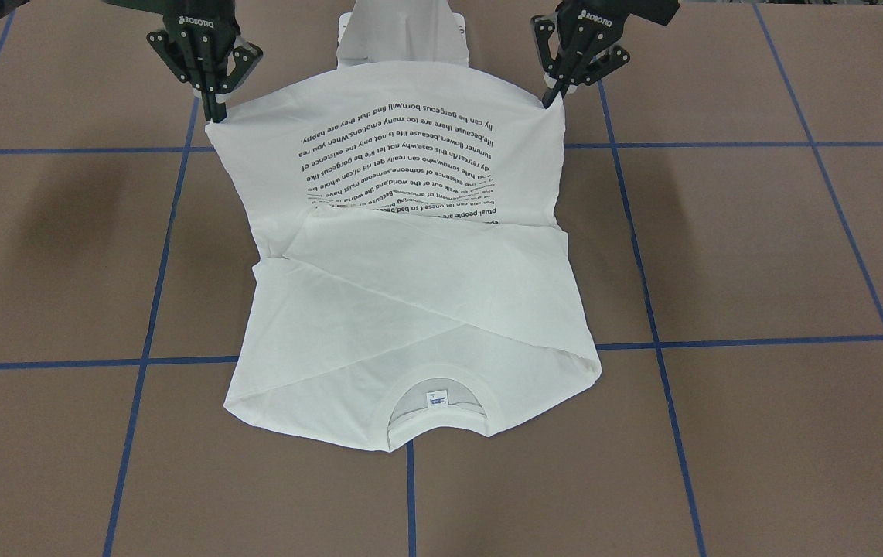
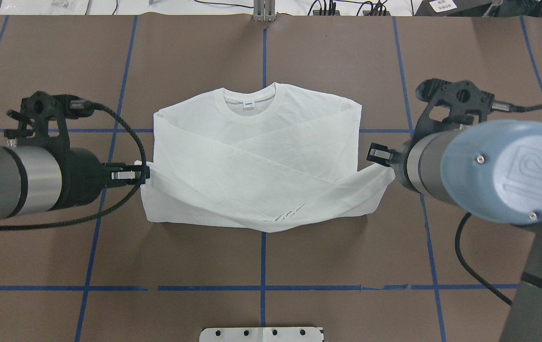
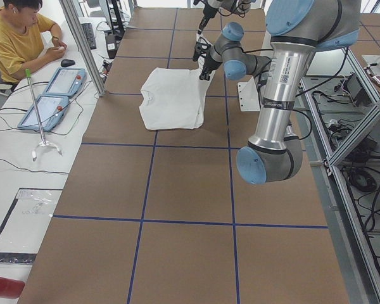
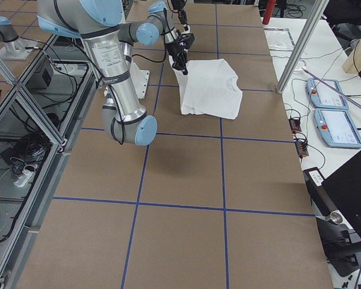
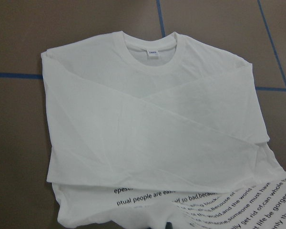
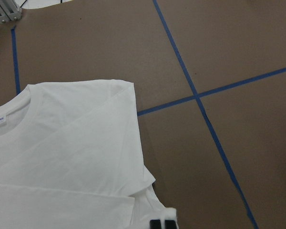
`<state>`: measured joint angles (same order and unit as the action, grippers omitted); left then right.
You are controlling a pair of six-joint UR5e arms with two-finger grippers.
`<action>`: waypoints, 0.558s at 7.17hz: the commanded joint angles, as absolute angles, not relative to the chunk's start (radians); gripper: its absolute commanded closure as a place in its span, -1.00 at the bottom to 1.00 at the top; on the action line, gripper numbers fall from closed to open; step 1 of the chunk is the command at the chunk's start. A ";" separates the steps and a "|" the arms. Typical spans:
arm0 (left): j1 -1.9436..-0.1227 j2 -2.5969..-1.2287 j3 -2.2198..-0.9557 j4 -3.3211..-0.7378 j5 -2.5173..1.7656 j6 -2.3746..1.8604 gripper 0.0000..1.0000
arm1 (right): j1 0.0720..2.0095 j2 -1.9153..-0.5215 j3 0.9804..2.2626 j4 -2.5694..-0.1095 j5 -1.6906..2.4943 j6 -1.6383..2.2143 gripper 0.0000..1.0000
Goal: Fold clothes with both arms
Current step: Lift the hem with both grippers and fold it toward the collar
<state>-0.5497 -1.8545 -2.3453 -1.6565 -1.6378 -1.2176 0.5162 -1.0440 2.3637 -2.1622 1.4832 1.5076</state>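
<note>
The white T-shirt [image 1: 410, 309] lies on the brown table with its collar [image 2: 250, 100] away from the robot and both sleeves crossed over the body. Its hem end is lifted off the table, showing black printed text [image 1: 403, 155] on the upper side. My left gripper [image 1: 552, 99] is shut on one hem corner, also seen from overhead as the left gripper [image 2: 146, 172]. My right gripper [image 1: 217, 116] is shut on the other corner, at the shirt's right edge [image 2: 385, 164]. The right wrist view shows its fingertips [image 6: 162, 223] pinching cloth. The left wrist view shows the shirt [image 5: 148, 124] and the table.
The white pedestal base [image 2: 261, 334] stands at the table's near edge behind the raised hem. Blue tape lines [image 2: 263, 256] grid the brown table cover. A person [image 3: 19, 38] sits at a side table with two tablets [image 3: 57, 88] beyond the table's far edge.
</note>
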 commanded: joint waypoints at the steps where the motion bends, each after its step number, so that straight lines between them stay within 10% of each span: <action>1: -0.677 -1.951 -2.167 -1.664 -1.641 -1.116 1.00 | 0.645 -0.996 2.153 -2.012 1.525 1.419 1.00; 4: -0.713 -2.045 -1.841 -1.846 -1.632 -1.088 1.00 | 0.689 -0.890 1.785 -1.743 1.534 1.414 1.00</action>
